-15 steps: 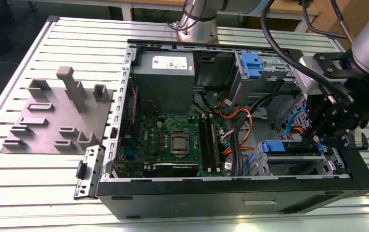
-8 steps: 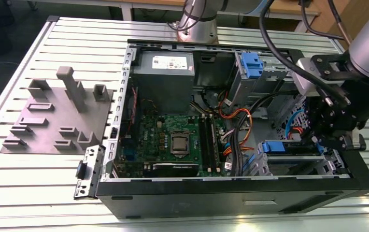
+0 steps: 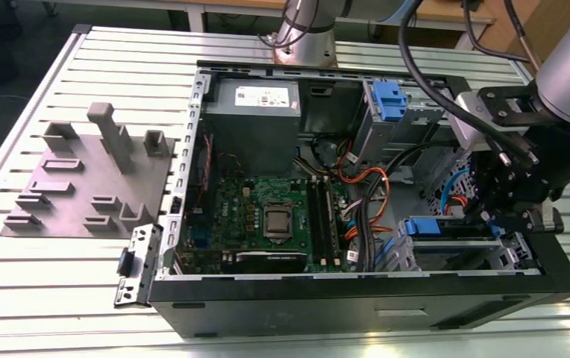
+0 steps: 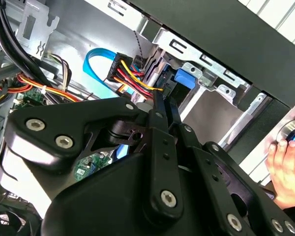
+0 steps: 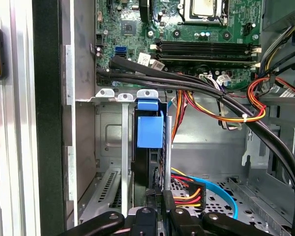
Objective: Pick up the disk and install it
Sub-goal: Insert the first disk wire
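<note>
In the exterior view I see my gripper [image 3: 499,216] inside the computer case [image 3: 365,298], beside the disk [image 3: 445,227] in its bay; in the first wrist view the disk [image 5: 150,130] stands edge-on just beyond the fingers; whether they clamp it, I cannot tell.

Open black computer case [image 3: 365,298], centre of the exterior view, on a ribbed metal table [image 3: 26,268]. Inside: green motherboard [image 3: 265,209] at lower centre; grey power supply box [image 3: 255,101] at upper centre; bundle of orange, red and black cables [image 3: 359,186] right of centre. Grey fixture plate with upright blocks [image 3: 86,179], left of frame. Blue data cable [image 5: 221,194], lower right of the first wrist view.
</note>
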